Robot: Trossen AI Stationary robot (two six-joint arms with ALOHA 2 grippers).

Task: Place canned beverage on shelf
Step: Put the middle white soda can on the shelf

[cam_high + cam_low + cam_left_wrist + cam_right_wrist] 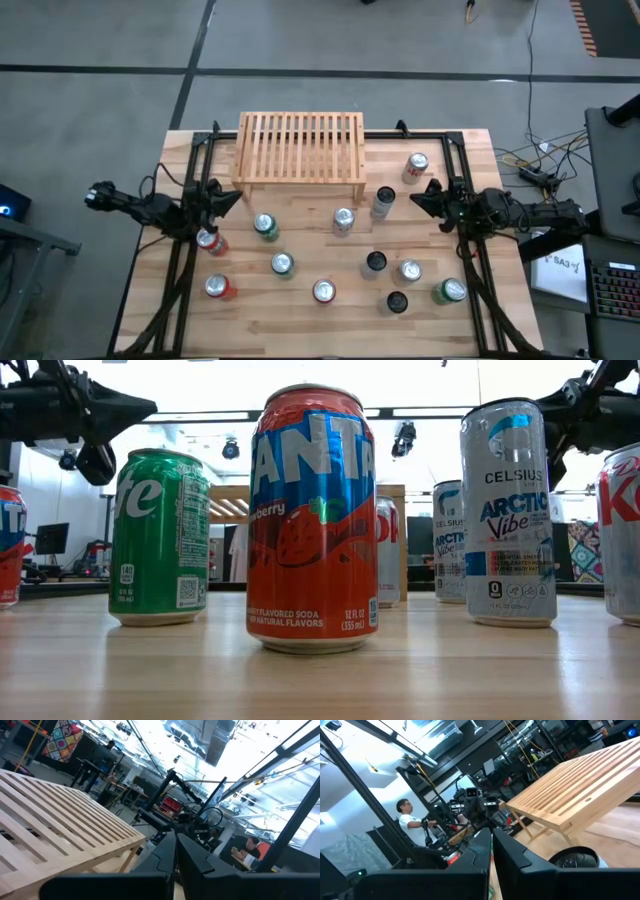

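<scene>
A: In the low view, the red can [10,547] at the left edge is cut off. The Coke can [622,532] at the right edge too.

B: And the shelf [232,502]?

A: Mostly hidden behind cans.

A plank desk [270,325] of light wood stands on a grey floor [100,40] crossed by dark lines [195,45]. A black metal frame [420,133] runs along the desk's far edge and down both sides. To the right of the desk, loose cables [530,155] and a power strip [535,177] lie on the floor, with a keyboard [612,290] and a white sheet [560,268] nearer the front. At the left edge sits a device with a blue light [10,208].

In the room beyond, a person in a white shirt [412,822] stands among benches and another person [247,851] sits low. A colourful patchwork cloth [62,737] hangs at the back. Two spotlights [231,450] hang overhead, and a dark monitor [50,538] stands further off.
</scene>
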